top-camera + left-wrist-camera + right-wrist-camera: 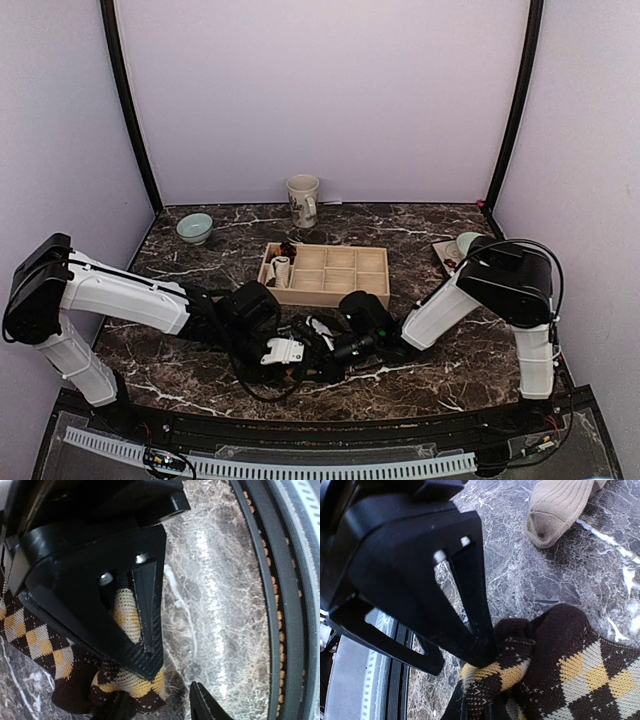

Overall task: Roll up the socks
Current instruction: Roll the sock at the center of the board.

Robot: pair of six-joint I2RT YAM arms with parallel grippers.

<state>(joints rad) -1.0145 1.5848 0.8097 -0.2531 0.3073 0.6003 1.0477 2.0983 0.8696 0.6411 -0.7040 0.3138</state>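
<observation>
The dark brown argyle sock (580, 675) lies bunched on the marble near the front edge, and also shows in the left wrist view (127, 687). My right gripper (477, 680) is shut on a folded end of it, one finger on top and one beneath. My left gripper (175, 680) is open; its upper finger (145, 630) lies over the sock's end and its lower fingertip (202, 705) stands clear on bare marble. The tan sock (555, 510) lies flat just beyond. In the top view both grippers (300, 352) (330, 348) meet at the front centre and hide the socks.
A wooden divided tray (345, 285) sits behind the grippers, with a small white rolled sock (282, 268) and a dark bundle (288, 248) in it. A mug (303, 200), a pale green bowl (195, 228) and a second bowl (466, 243) stand farther back. The table's black front rail (285, 605) is close.
</observation>
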